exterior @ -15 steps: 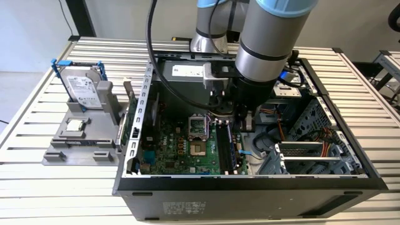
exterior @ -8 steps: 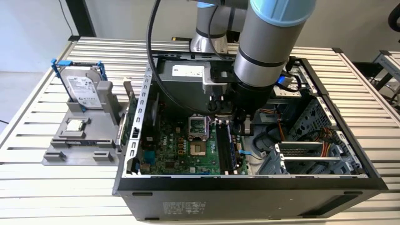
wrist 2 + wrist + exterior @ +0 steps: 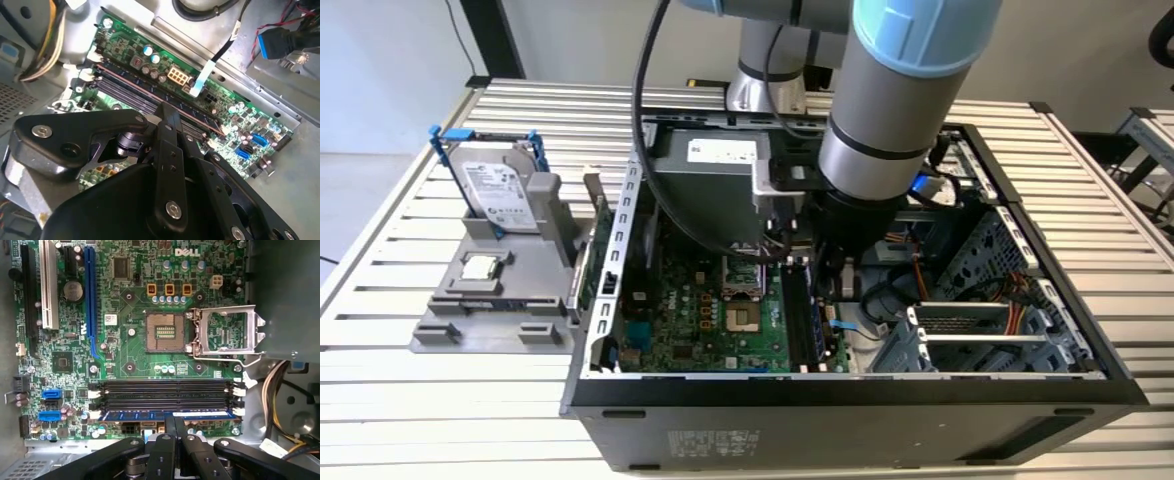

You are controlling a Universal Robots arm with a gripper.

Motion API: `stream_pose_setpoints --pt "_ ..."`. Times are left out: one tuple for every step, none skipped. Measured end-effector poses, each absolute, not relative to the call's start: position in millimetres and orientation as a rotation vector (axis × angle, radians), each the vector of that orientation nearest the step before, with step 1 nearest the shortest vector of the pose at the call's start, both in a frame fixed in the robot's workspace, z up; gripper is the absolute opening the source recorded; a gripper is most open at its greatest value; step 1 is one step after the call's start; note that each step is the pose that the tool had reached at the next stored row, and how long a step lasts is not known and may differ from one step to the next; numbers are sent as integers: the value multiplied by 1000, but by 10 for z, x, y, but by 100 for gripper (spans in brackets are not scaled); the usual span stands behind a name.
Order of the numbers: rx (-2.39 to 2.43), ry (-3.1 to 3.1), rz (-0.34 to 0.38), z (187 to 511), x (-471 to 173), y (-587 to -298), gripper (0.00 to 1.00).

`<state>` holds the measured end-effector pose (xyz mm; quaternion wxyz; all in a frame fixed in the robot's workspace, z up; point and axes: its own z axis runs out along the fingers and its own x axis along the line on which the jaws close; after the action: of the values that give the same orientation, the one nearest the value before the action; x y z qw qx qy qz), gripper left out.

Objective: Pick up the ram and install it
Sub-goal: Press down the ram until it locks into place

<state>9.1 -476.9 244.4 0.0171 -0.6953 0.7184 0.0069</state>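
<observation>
Exterior view findings, taken from that view's left to its right with the open computer case (image 3: 854,395) as landmark: a grey fixture stand (image 3: 487,300) is set on the slatted table (image 3: 400,400) just beside the case's left wall, and a silver hard drive in a blue frame (image 3: 494,185) is held upright in it. Inside the case the green motherboard (image 3: 700,315) is seen flat on the floor, with the memory slots along its right edge. The robot arm (image 3: 894,110) is lowered into the case over those slots, and a metal drive cage (image 3: 981,335) is fitted at the case's right.

In the first wrist view the empty processor socket (image 3: 165,332) is recorded at mid-board, with black memory slots (image 3: 165,392) beneath it. The ram (image 3: 167,415), a bluish stick, is seen lying along the slot nearest the gripper, level with the board and between the white end latches. The gripper (image 3: 174,427) is positioned at the stick's middle, its fingers (image 3: 185,450) drawn together against each other above the stick's edge; contact cannot be confirmed. In the second wrist view the gripper (image 3: 167,112) is seen directly over the slot rows (image 3: 130,92).
</observation>
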Motion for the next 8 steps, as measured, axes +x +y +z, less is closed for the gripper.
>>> stream_pose_setpoints --pt "-2161 2233 22 2426 91 -4771 0" --pt "-2161 2233 21 2407 91 -4772 0" --pt "-2161 2233 21 2390 92 -4772 0" --pt "-2161 2233 21 2372 93 -4772 0" --pt "-2161 2233 21 2354 93 -4772 0" --pt "-2161 2233 21 2336 94 -4773 0" --pt "-2161 2233 21 2317 94 -4773 0" --pt "-2161 2233 21 2299 95 -4773 0"
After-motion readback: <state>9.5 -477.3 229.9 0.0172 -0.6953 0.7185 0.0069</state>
